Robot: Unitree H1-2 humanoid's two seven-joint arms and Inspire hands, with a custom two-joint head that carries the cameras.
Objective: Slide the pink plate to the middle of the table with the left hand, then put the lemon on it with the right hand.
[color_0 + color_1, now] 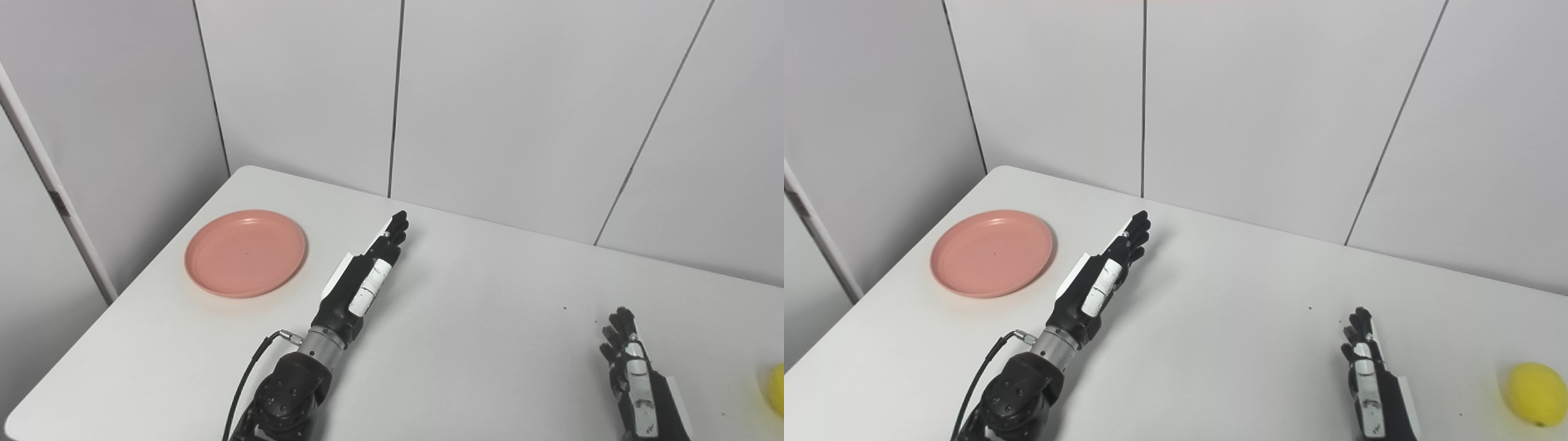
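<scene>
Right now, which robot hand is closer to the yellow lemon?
The right hand. It hangs just left of the lemon near the table's right edge, not touching it. The left hand is far across the table, beside the pink plate.

Bright, even, diffuse lighting from overhead, with no hard highlights. Soft, faint shadows only: a pale smudge on the white table [465,343] to the right of the left hand [366,274], a thin dark rim under the near edge of the pink plate [992,252], a weak shade beneath the lemon [1536,394]. No glare on the matte table or grey wall panels [1262,104]. Sharp focus across both views, no motion blur. Slight tilt of the vertical panel seams toward the edges, hinting at wide-angle distortion. Lemon cut off at the right border in the left eye view. Mild softness and noise on the black fingers of the right hand [1369,373].
</scene>
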